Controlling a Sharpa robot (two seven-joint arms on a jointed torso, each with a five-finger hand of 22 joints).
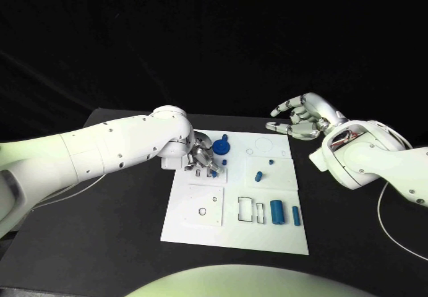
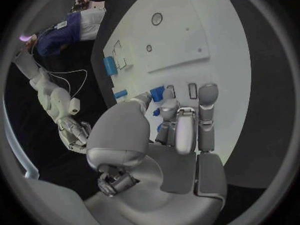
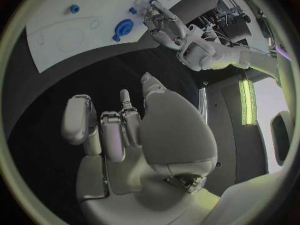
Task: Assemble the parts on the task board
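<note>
At centre left of the head view, the left hand (image 1: 198, 159) hovers fingers-down above the upper left part of the task board (image 1: 201, 232); whether it pinches anything I cannot tell. Just right of it lies a round blue part (image 1: 221, 146). Lower centre, a blue cylinder (image 1: 278, 211) and a slimmer blue bar (image 1: 295, 215) lie side by side, long axes running up-down in the frame. At upper right, the right hand (image 1: 302, 119) hovers off the board, fingers curled apart, holding nothing.
</note>
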